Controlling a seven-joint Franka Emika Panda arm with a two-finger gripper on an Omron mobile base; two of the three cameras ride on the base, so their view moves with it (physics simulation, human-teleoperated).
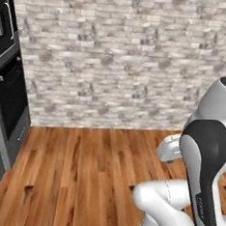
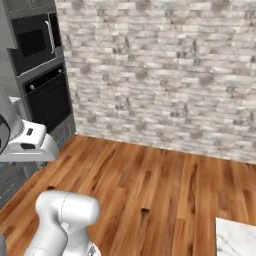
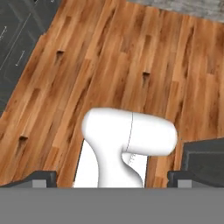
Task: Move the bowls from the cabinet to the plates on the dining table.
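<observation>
My gripper (image 3: 111, 178) points down at the wooden floor. It is open: its two dark fingertips (image 3: 40, 177) stand far apart at the bottom of the hand view with nothing between them. A white marble corner of the dining table (image 2: 235, 239) shows at the lower right of the right base view. The bowls, the cabinet and the plates are out of view.
A grey-white brick wall (image 1: 120, 57) stands straight ahead, with wooden floor (image 1: 80, 180) in front of it. A tall dark unit with a built-in oven (image 2: 47, 97) and a microwave (image 2: 35, 40) stands at the left. Dark base drawers (image 3: 17, 39) edge the floor.
</observation>
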